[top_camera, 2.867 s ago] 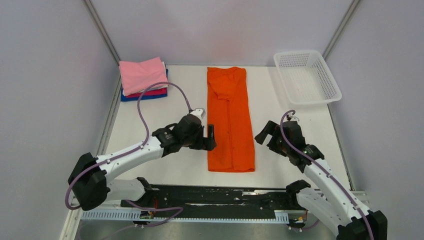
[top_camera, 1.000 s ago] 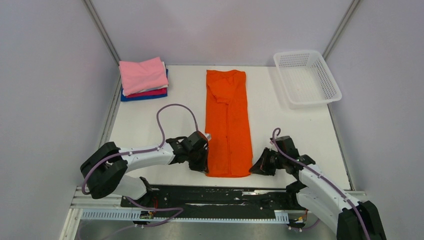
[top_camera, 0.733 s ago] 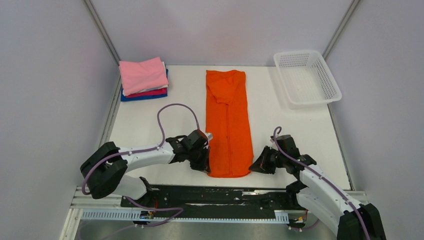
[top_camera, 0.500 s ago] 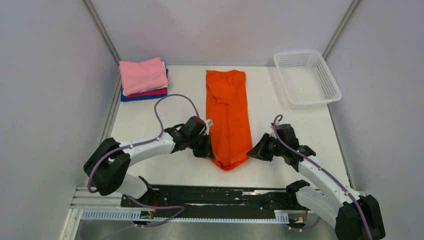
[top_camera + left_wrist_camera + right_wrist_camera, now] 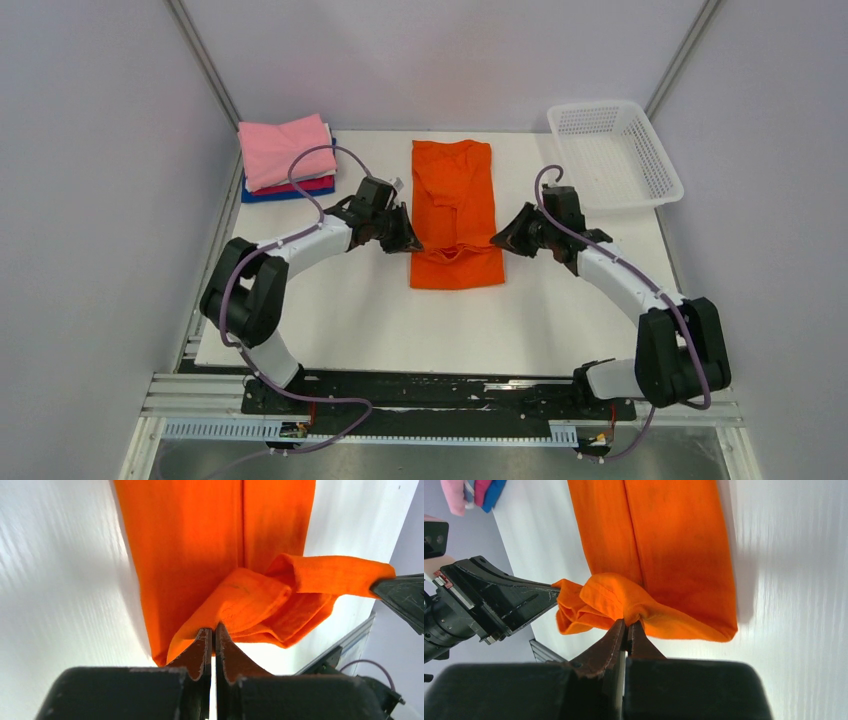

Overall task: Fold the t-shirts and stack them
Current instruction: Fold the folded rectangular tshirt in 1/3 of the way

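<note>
An orange t-shirt (image 5: pixel 455 215) lies lengthwise in the middle of the table, its near end lifted and doubled back over the rest. My left gripper (image 5: pixel 410 243) is shut on the left corner of that hem (image 5: pixel 227 597). On the right corner of the same hem my right gripper (image 5: pixel 497 241) is shut as well (image 5: pixel 626 622). Both hold the hem a little above the lying cloth (image 5: pixel 674 540). A stack of folded t-shirts (image 5: pixel 287 156), pink on top over white, magenta and blue, sits at the far left corner.
A white mesh basket (image 5: pixel 613 156) stands at the far right corner. Grey walls close in the table on the left, right and back. A black rail (image 5: pixel 430 395) runs along the near edge.
Both grippers have carried the orange shirt's near hem away from the table's front edge toward the far end, folding the lower part over the upper. Both arms now stretch further out.
</note>
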### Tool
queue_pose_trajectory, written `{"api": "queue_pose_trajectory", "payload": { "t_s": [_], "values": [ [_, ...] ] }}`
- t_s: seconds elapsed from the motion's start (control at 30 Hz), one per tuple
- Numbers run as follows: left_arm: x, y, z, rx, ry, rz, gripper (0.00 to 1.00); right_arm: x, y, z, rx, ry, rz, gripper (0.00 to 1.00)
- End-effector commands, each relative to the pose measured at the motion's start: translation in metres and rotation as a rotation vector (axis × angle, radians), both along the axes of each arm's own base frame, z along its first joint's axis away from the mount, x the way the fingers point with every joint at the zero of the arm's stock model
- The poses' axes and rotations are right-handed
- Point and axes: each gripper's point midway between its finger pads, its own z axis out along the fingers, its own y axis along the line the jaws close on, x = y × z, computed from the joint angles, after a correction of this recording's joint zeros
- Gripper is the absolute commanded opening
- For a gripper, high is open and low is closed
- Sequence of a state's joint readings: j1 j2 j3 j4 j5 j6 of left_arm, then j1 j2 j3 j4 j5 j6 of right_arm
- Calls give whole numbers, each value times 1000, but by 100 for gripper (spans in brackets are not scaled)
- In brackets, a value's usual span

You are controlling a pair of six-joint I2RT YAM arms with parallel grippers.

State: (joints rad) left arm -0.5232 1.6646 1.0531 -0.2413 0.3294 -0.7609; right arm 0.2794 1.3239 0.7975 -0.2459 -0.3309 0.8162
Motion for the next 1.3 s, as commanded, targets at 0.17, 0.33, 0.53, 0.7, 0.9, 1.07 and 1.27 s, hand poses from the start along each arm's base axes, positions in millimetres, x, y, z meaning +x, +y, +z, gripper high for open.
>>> {"api": "queue_pose_trajectory", "payload": {
  "t_s": [0.17,0.33,0.53,0.7,0.9,1.07,1.27],
  "values": [
    [77,12,10,68,-107,86,0,81,-6,11,-29,-101,-29,0],
    [101,18,-6,99,-81,111,0,104,-6,3,-34,-94,-25,0],
    [122,19,-14,108,-88,116,9,123,-6,-16,-32,-53,-25,0],
    [138,15,-20,94,-90,113,11,140,-10,-31,-50,-44,-49,0],
    [154,15,-24,88,-91,124,15,159,-16,-37,-65,-62,-84,1],
    [171,15,-15,47,-126,127,53,170,-18,-36,-41,-62,-79,33],
    [177,18,46,8,-252,115,100,164,-18,-7,-11,-120,-66,100]
  ]
}}
